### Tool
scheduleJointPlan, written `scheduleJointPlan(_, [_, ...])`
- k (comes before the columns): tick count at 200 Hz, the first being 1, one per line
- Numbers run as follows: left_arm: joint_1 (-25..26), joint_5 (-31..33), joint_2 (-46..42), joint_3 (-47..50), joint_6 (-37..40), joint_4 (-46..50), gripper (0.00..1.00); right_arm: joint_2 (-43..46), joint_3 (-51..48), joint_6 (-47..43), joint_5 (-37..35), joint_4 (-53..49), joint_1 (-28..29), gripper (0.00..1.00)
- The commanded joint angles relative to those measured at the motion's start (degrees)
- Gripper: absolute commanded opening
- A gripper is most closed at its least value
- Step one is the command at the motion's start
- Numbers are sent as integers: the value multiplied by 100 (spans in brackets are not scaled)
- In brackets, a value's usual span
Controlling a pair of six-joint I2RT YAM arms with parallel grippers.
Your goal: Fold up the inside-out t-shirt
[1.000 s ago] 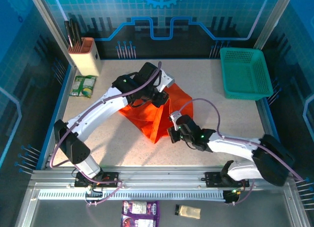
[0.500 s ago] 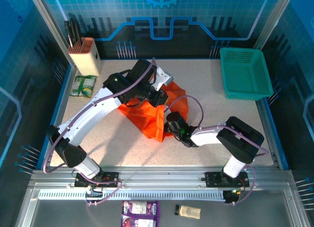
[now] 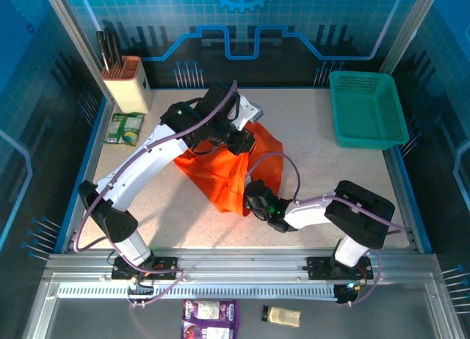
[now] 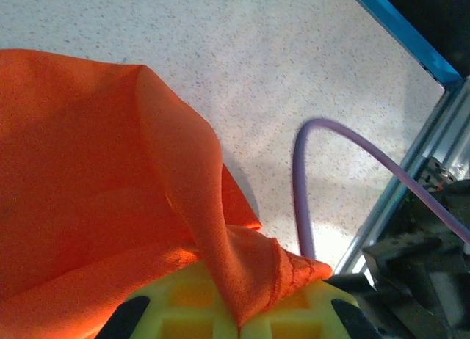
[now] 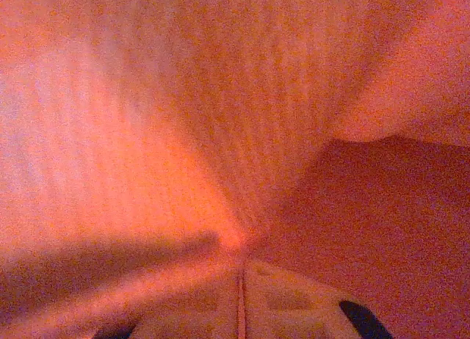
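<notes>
While both arms are at the orange t-shirt, which sits bunched in a peaked heap near the middle of the table, I judge that the fold itself has not begun. I put us at the step of lifting the cloth and spreading it flat.

The left gripper is clamped tight on a ridge of fabric at the far top of the heap. Its wrist view shows the cloth running down between the yellow-green pads. The right gripper is still slightly open at the near lower edge. Creases converge on the thin seam between its fingers, so I take it to be closing on cloth too.

Next I would close the right gripper and draw the two grips apart, slowly, to pull out a straight edge without either one slipping.

I cannot tell which part of the shirt each gripper is at. Collar, sleeves and hem are lost in the folds. The right wrist view is blurred orange, and the left arm covers the far side of the heap from above.
</notes>
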State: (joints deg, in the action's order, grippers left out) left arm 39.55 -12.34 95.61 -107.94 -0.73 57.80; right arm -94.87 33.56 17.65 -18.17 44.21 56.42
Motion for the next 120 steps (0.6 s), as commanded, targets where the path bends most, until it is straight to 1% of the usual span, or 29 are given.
scheduleJointPlan(1, [107,-485,-262,-23,13,176,0,-298,315,365,100,244,-405,9])
scheduleJointPlan(17, [208,-687,-407,36,-22,140,0,-617,491,474,289,482,-649,9])
scheduleJointPlan(38, [398,-997,-522,-22,-32,121,0,-1073,930,349,554,620,-736,11])
scheduleJointPlan(57, [591,-1260,-541,-200,22,190,0,-1478,1304,393,734,747,-756,15])
scheduleJointPlan(75, [750,-1411,-556,-412,93,346,0,-1773,1437,514,926,980,-811,19])
scheduleJointPlan(99, [859,-1638,-629,-506,126,424,0,-1962,1585,598,1100,891,-856,23])
scheduleJointPlan(120, [871,-1759,-731,-483,141,403,0,-1864,1420,726,1073,756,-905,30])
